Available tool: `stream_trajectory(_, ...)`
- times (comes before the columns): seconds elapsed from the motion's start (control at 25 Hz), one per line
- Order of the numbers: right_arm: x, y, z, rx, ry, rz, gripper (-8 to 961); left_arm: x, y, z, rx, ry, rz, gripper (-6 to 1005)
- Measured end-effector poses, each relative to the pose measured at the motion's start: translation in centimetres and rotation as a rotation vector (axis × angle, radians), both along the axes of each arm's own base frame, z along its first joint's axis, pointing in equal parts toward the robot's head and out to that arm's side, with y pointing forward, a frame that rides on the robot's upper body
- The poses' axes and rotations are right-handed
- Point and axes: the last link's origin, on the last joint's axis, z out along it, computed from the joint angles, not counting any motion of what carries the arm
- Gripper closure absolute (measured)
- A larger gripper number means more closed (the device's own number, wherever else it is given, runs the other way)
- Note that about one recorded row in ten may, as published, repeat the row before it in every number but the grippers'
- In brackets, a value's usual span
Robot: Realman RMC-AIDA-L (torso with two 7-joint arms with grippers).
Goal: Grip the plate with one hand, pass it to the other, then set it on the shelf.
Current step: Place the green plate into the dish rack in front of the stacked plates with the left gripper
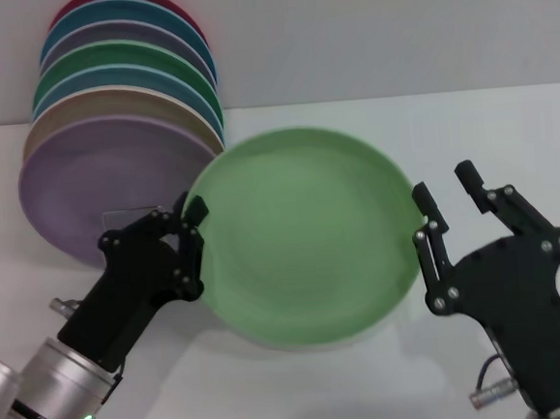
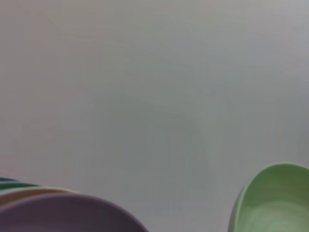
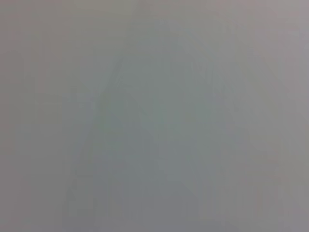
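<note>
The pale mint-green plate is held up off the white table, its face turned toward the head camera. My left gripper is shut on the plate's left rim. My right gripper is open at the plate's right rim, with one finger against the edge and the other apart from it. The plate's rim also shows in the left wrist view. A faint clear acrylic piece of the shelf shows in front of the lilac plate; the rest is hidden behind my left arm.
A row of several coloured plates leans at the back left, with a lilac plate in front, also in the left wrist view. The white table stretches to the right. The right wrist view shows only blank grey.
</note>
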Motion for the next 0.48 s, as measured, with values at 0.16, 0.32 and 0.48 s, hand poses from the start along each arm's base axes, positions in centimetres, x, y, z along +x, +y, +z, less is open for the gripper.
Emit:
stream_trajectory(0.16,-1.0,-1.9,0.4,0.003,0.05,0.123,633,-0.3,-0.8,1.6,0.062,-0.058,-0.027,939)
stream_trajectory(0.32,-1.0,-1.9,0.2,-0.012,0.035,0.133,633,-0.4,-1.2,2.9,0.122,-0.088,-0.058,951)
stream_trajectory(0.48,-0.4,-1.6,-0.3,-0.031,-0.008,0.122,634,-1.3,-1.1,5.2,0.242,-0.093,-0.059,951)
